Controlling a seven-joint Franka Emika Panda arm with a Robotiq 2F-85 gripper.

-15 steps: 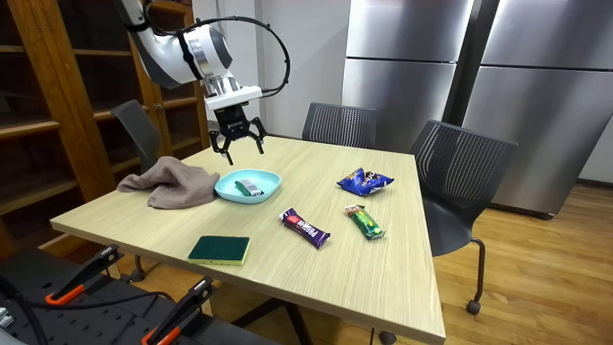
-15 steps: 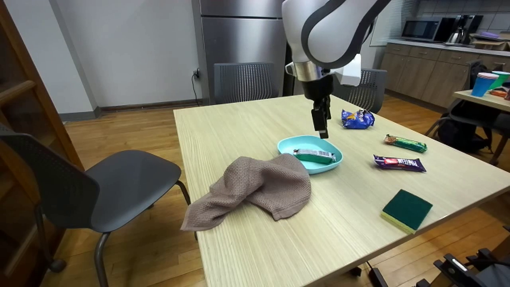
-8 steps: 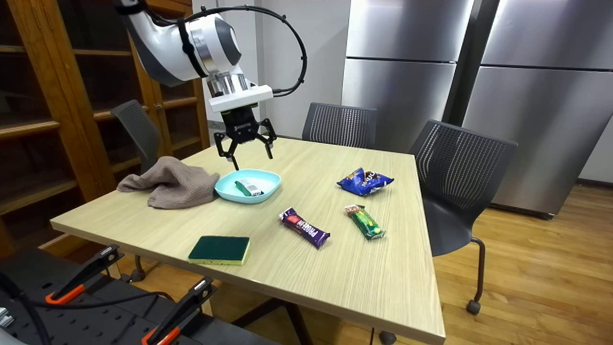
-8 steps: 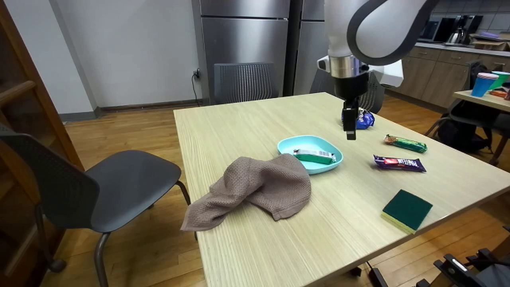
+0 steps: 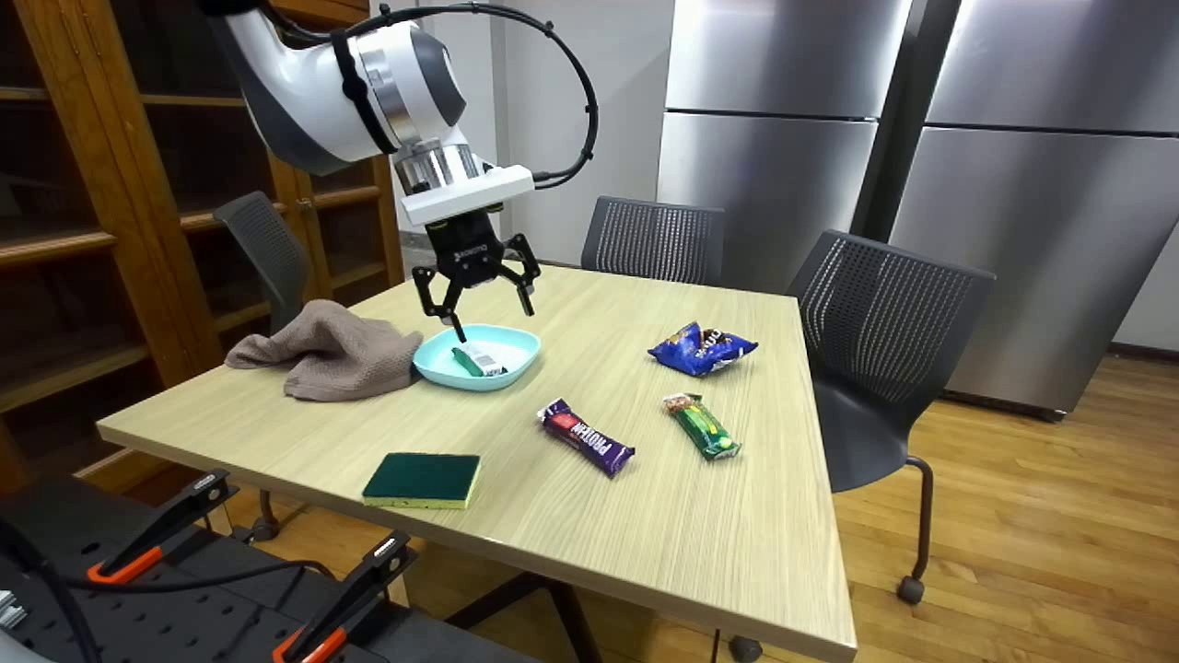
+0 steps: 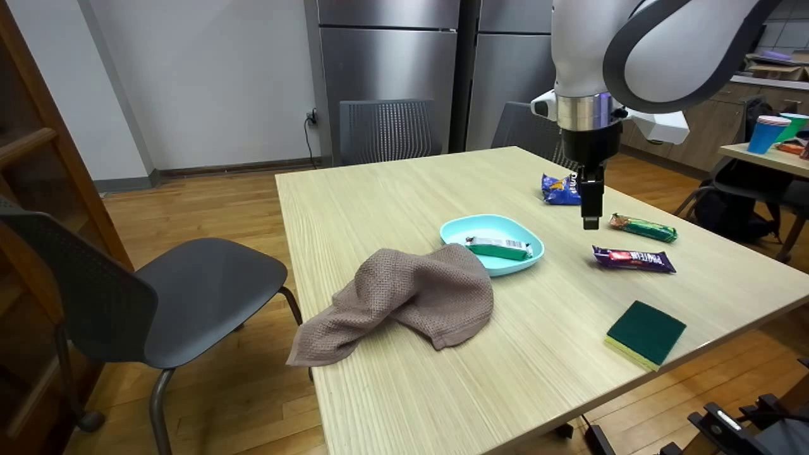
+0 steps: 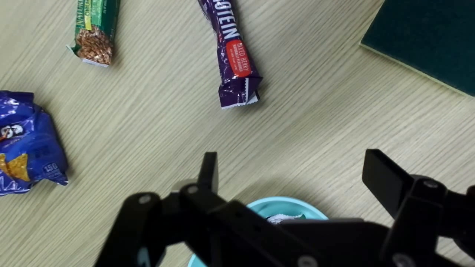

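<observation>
One table [image 5: 626, 525] is bearing two bars [image 5: 587, 438] [image 5: 702, 426], one bag [image 5: 702, 350], one sponge [image 5: 424, 477], one towel [image 6: 430, 291], one bowl [image 6: 477, 226] holding another bar [image 6: 499, 249]; your gripper [image 5: 496, 325] is hovering above, fingers [image 7: 384, 180] parted.

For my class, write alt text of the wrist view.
Open, empty black gripper hovers above a pale wood-grain table: purple wrapped bar top centre, green wrapped bar top left, shiny blue snack bag left, dark green sponge top right, light blue dish partly hidden below.
</observation>
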